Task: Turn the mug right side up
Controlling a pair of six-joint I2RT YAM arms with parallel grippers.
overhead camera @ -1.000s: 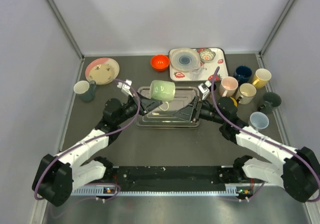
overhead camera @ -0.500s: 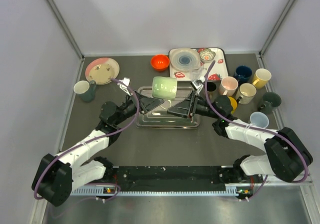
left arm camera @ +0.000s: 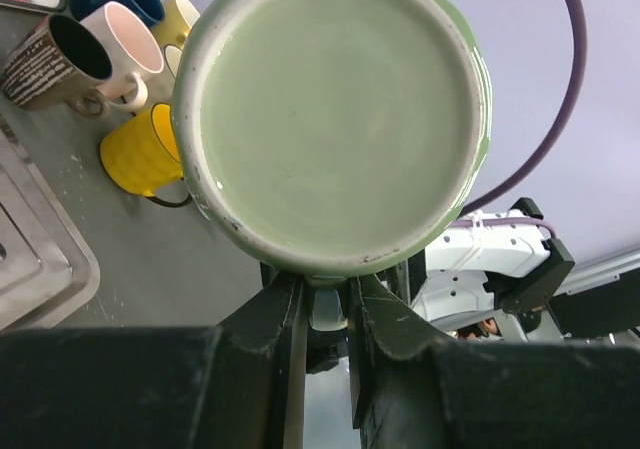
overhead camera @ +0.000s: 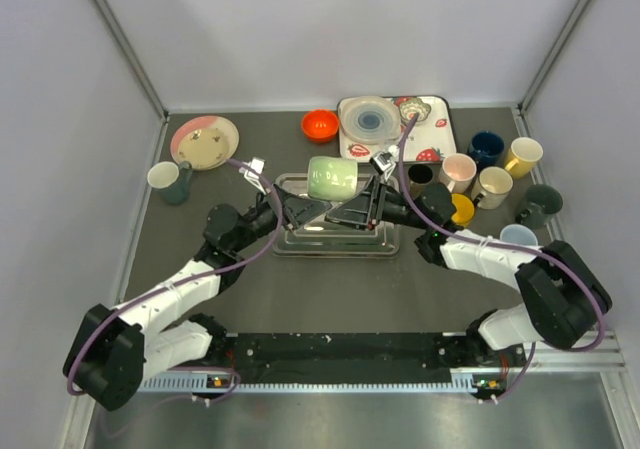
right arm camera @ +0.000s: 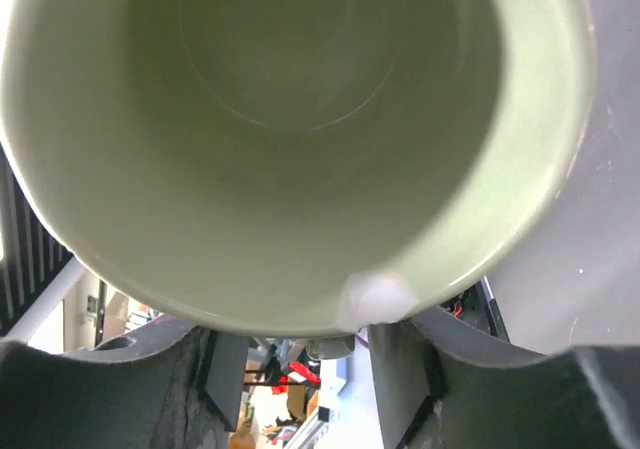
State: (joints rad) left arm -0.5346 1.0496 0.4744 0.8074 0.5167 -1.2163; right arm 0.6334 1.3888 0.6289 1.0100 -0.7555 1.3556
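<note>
While the green mug (overhead camera: 332, 177) hangs in the air just above the metal tray (overhead camera: 290, 246) at the middle of the top view, it lies on its side. Its long axis runs roughly left to right across the frame. The flat base faces left and fills the left wrist view. The open mouth faces right and fills the right wrist view.

The left gripper (overhead camera: 300, 207) sits just under the base end. Its jaws are pinched together on a pale green piece that looks like the handle (left arm camera: 328, 307), so this arm appears to carry the mug.

The right gripper (overhead camera: 362, 205) sits just below the rim at the mouth end. Its jaws are spread wide with nothing clamped between them, and whether either finger touches the rim cannot be told.

Judging by this, the coming move turns on the mouth pointing sideways toward the right arm. The axis must swing until the mouth faces up and the base goes down toward the tray. The right claw is the nearer one to steady the rim.
</note>
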